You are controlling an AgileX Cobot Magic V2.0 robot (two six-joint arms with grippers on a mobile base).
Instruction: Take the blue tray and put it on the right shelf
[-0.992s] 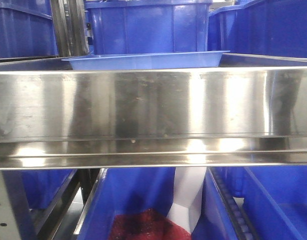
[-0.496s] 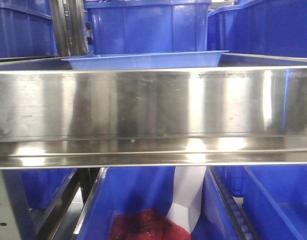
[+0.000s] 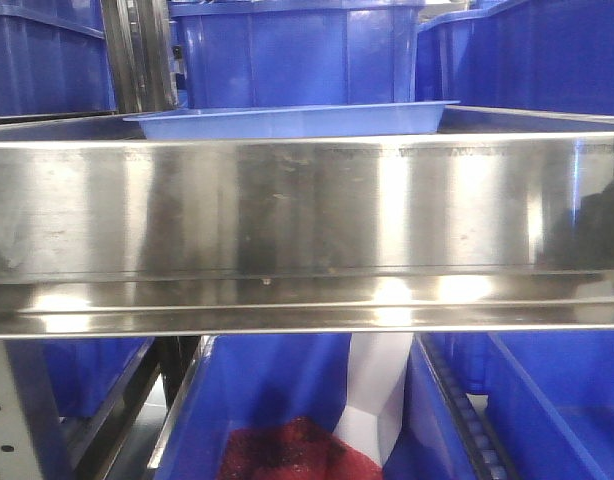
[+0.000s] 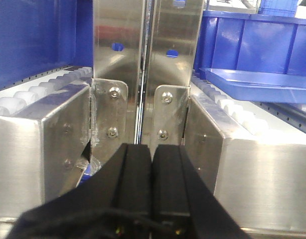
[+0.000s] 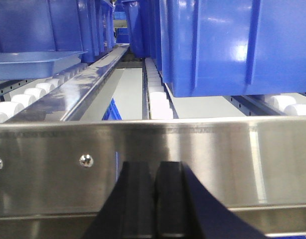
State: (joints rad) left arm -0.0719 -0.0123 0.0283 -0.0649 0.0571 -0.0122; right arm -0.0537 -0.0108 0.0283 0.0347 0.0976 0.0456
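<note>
Resting on the shelf's (image 3: 307, 210) white rollers (image 4: 232, 110), the blue tray (image 3: 287, 121) lies behind the tall steel front lip, before deep blue bins (image 3: 297, 50). Both my left tool (image 4: 152, 169) and right tool (image 5: 154, 199) are closed, empty, facing the steel front.

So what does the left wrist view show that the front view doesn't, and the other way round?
Only the left wrist view shows the left gripper, fingers together, facing the bolted steel upright. Only the front view shows the red stuff in a lower blue bin. Both show the blue tray on the steel shelf.
</note>
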